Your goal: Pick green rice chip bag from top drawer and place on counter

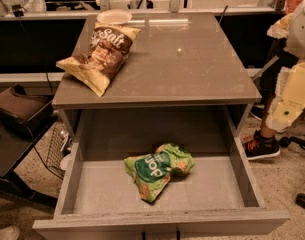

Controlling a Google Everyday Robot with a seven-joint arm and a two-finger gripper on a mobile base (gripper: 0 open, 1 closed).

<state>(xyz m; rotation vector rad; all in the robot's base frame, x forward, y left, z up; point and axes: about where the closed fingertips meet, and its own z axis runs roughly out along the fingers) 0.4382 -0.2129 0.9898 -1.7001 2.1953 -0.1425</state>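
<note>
The small, crinkled light-green rice chip bag lay near the middle of the wide, shallow grey top drawer, which stood open beneath the flat, glossy grey-brown bench. The robot's cream-and-white gripper hung at the right edge of the frame, outside the drawer's right wall and about level with the bench's front edge. Whether it was open or closed could not be told from where I stood.

From the gripper the bag lay down and to the left in the frame, well apart, with the drawer's right wall between them. The bag's long axis ran on a slant from lower left to upper right, and its dark green round logo faced up. By my judgement, any reach would have had to clear that wall and descend leftward, with the grip set across the slant rather than along it.

At the upper left of the bench, a larger brown-and-yellow "Salt" chip bag lay near a round white plate. The right half of the bench, well away from both, looked the likelier place to set the green bag down.
</note>
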